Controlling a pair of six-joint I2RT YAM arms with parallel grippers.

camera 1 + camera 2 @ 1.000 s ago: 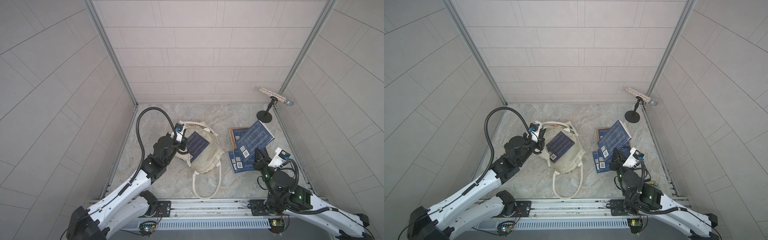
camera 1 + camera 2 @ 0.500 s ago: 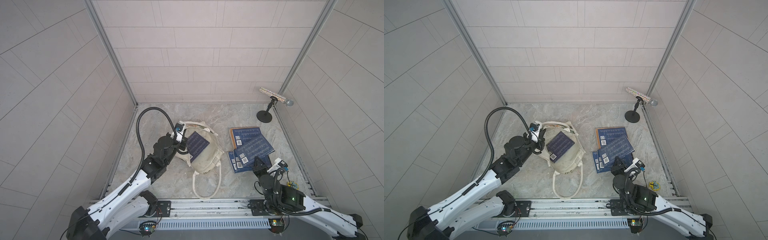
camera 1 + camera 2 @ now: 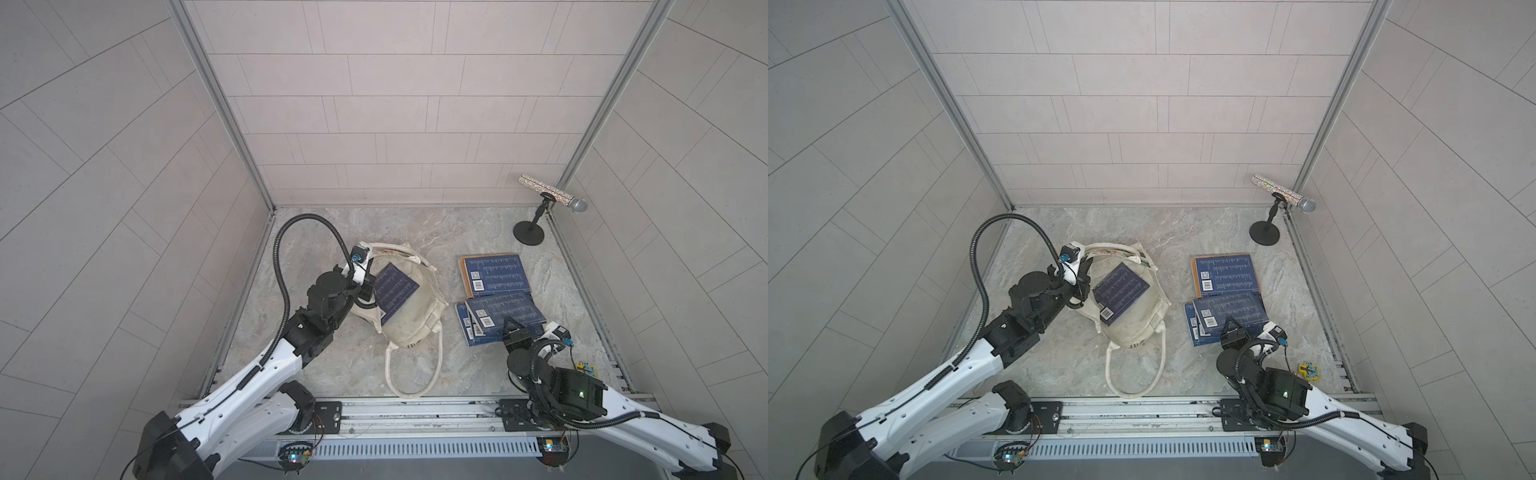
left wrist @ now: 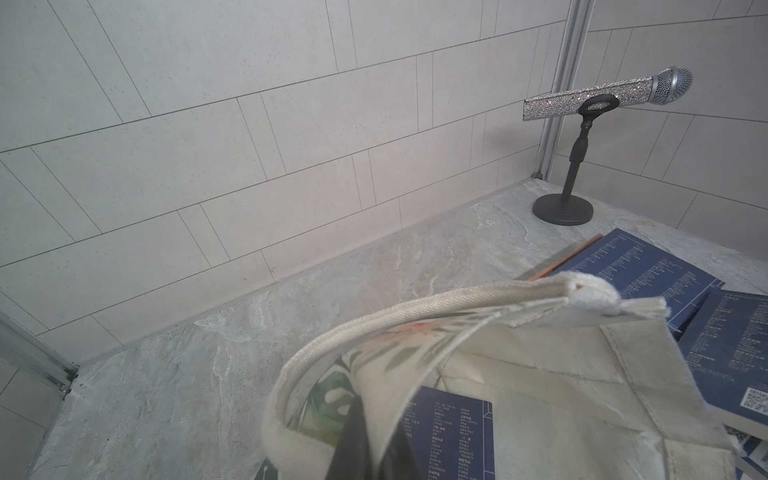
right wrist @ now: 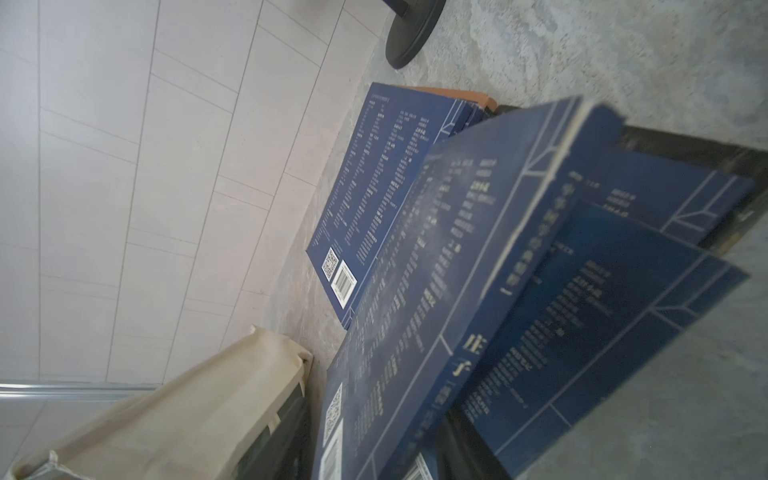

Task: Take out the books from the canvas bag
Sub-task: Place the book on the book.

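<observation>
Frankly, the left gripper (image 3: 366, 292) clenched on the canvas bag (image 3: 411, 328) rim at centre-left may slip, burying the navy book (image 3: 395, 293) inside; the right gripper (image 3: 513, 328), jaws parted, could nudge the books (image 3: 505, 309) stacked at centre-right.

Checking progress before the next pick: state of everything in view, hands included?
canvas bag: standing upright, mouth held open
book in bag: still inside, flat
removed books: overlapping pile beside bag
microphone: on its stand, far corner
left hand: shut on bag rim
right hand: open, at pile's near edge
</observation>
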